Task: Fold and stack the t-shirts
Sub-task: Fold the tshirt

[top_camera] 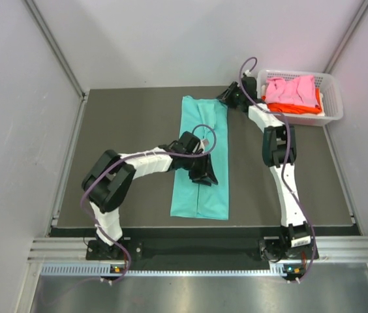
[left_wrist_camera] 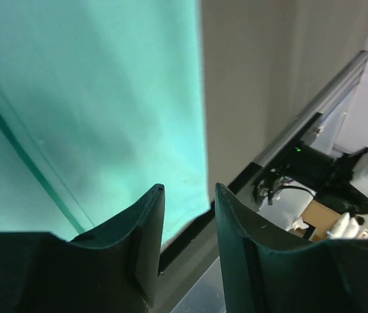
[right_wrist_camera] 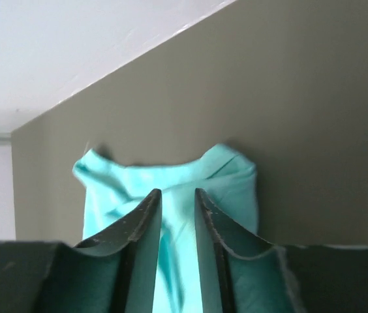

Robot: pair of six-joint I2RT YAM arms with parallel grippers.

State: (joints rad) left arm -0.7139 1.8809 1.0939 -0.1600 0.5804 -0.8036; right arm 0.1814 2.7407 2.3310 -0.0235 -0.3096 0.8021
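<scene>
A teal t-shirt [top_camera: 203, 124], folded into a long narrow strip, lies flat on the dark table [top_camera: 132, 130], running from the far middle toward the near edge. My left gripper [top_camera: 205, 175] hovers over the strip's middle. In the left wrist view the left gripper [left_wrist_camera: 189, 190] is open and empty, with the teal t-shirt [left_wrist_camera: 92, 98] beyond it. My right gripper [top_camera: 226, 96] is at the strip's far right corner. In the right wrist view the right gripper [right_wrist_camera: 178, 192] has its jaws slightly apart over the crumpled far end of the teal t-shirt [right_wrist_camera: 171, 173].
A white lattice basket [top_camera: 333, 98] stands at the far right corner of the table. It holds a pink t-shirt [top_camera: 291, 90] lying on an orange t-shirt [top_camera: 301, 107]. White walls close in the table on the left, back and right.
</scene>
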